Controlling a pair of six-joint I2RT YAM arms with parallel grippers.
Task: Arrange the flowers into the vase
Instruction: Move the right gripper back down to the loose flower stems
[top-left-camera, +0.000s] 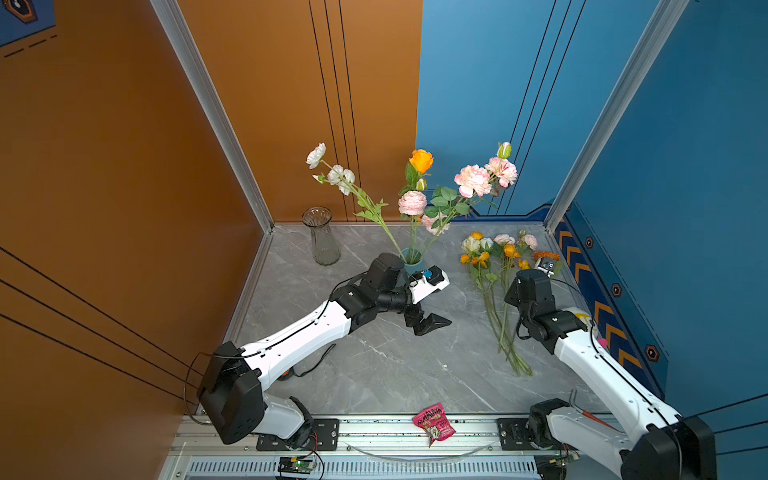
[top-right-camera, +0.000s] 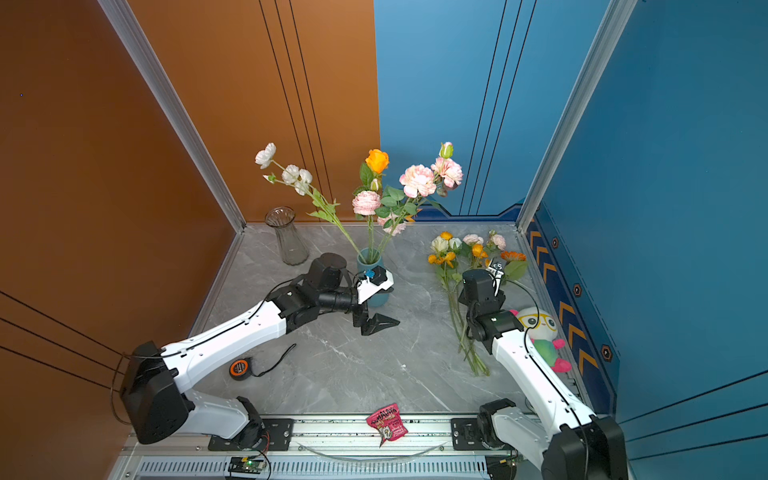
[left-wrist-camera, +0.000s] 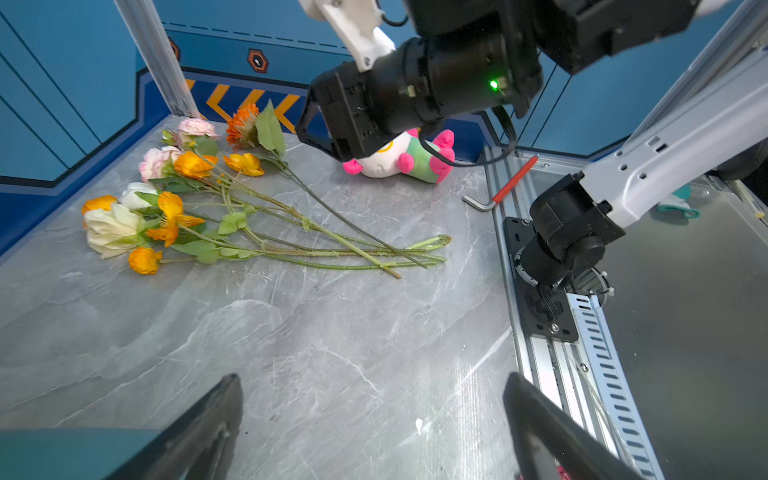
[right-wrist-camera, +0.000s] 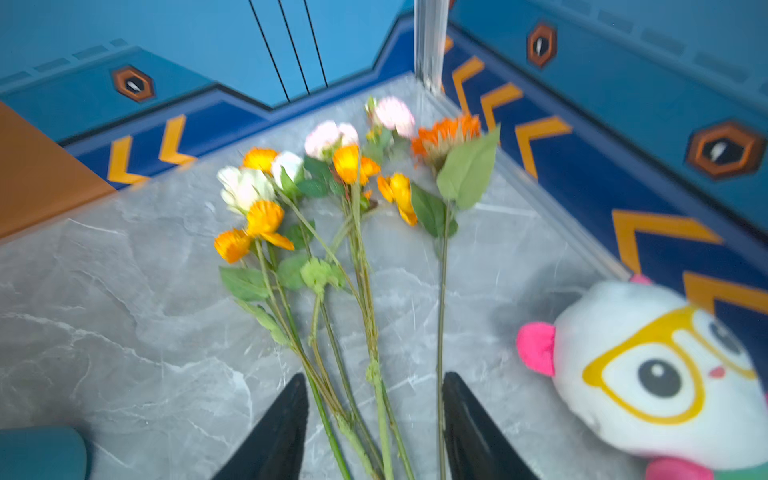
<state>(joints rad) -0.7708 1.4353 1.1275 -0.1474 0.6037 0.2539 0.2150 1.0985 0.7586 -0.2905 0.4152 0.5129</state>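
Left gripper (top-left-camera: 429, 325), seen in both top views just in front of the teal cylindrical vase (top-left-camera: 415, 262), is spread to its widest over the grey marble-patterned tabletop (top-left-camera: 374, 374) and holds nothing; the left wrist view shows only bare table between its black fingers (left-wrist-camera: 208, 428). Right gripper (right-wrist-camera: 374, 432) has its jaws partly apart, well above the stems of the lying flowers (right-wrist-camera: 357, 270). That view is blurred, but table shows between stems and jaws, and no clamp on any stem can be seen. All the flowers are artificial, with long thin green stems, green leaves and blooms in white, pale pink, yellow-orange and deep orange. They form two groups. Group one is three standing sprays (top-left-camera: 412, 203) set in the teal cylindrical vase. They are far taller than it and fan outward: a white one leans left, an orange-and-pink one is nearly upright, and a pale pink one leans right. Group two is the lying flowers, a loose bunch flat on the table at the back right. Its long axis runs back to front, with blooms toward the back corner and cut ends converging toward the front rail. About five stems can be made out, but they cross, so the exact count cannot be told. There are two vases: the clear ribbed glass vase (top-left-camera: 322, 237) stands at the back left, well apart from the teal one. One white plush toy with yellow spectacles (right-wrist-camera: 648, 365) lies near the bunch, by the right wall.
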